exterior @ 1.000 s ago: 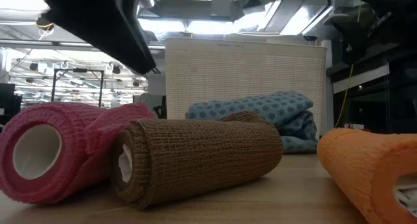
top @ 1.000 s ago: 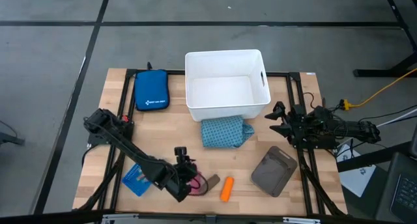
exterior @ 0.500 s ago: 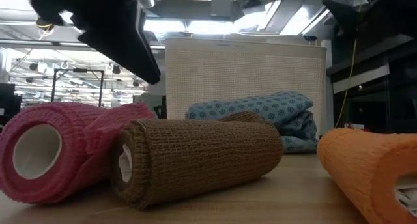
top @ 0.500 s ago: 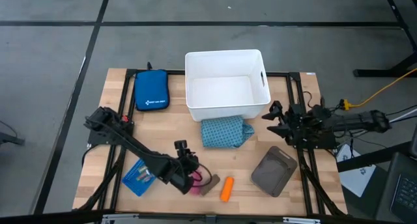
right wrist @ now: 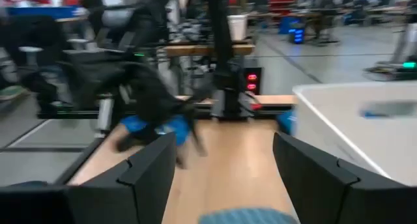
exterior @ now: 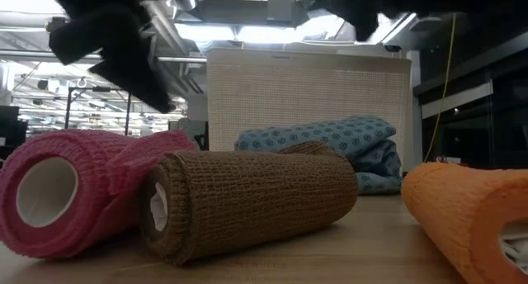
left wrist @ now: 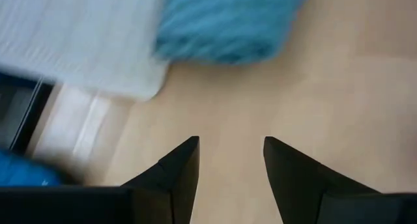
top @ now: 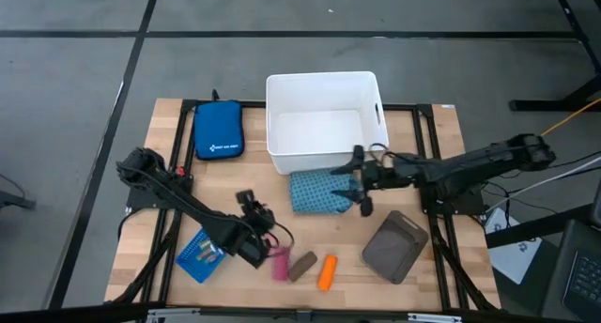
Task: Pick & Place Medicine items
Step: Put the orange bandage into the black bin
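Altogether three rolls — pink roll, brown roll, orange roll — both end effectors released, empty.

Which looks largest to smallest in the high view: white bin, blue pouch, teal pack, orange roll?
1. White bin
2. and 3. Blue pouch and teal pack look about alike, and the right gripper partly covers the pack, so no ranking.
4. Orange roll

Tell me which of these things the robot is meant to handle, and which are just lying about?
For the job:
- pink roll
- brown roll
- orange roll
- teal patterned pack
- dark blue pouch
- white bin, likely where they go

Just lying about:
- light-blue tray
- grey tray
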